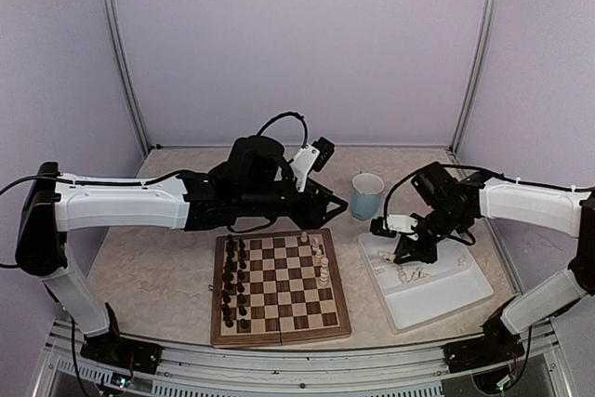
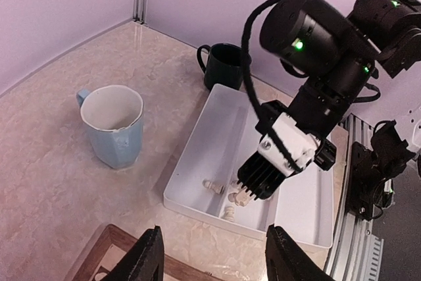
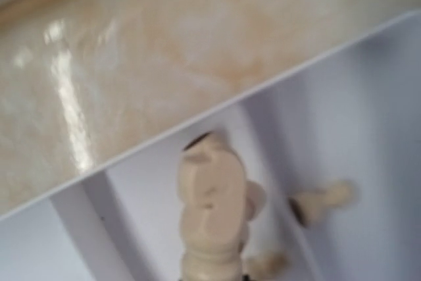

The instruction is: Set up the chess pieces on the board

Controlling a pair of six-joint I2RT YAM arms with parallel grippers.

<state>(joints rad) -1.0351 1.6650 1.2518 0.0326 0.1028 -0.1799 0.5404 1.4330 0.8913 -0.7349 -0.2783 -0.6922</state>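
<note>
One cream piece point(image 3: 212, 208) fills the lower middle of the right wrist view, upright and very close to the lens. Two more chess pieces point(image 3: 322, 199) lie flat on the floor of the white tray point(image 3: 368, 116) to its right. In the left wrist view the right gripper point(image 2: 248, 194) reaches down into the near end of that tray, its fingers pressed together on the cream piece at their tips. A few cream pieces point(image 1: 321, 262) already stand along the right side of the board point(image 1: 281, 334), lower centre of the top view, and dark pieces point(image 1: 234, 281) line its left side. The left gripper point(image 2: 214, 235) hangs spread and empty above the board's far edge. A blue mug point(image 2: 113, 126) and a dark mug point(image 2: 220, 65) stand on the table point(image 1: 158, 258).
</note>
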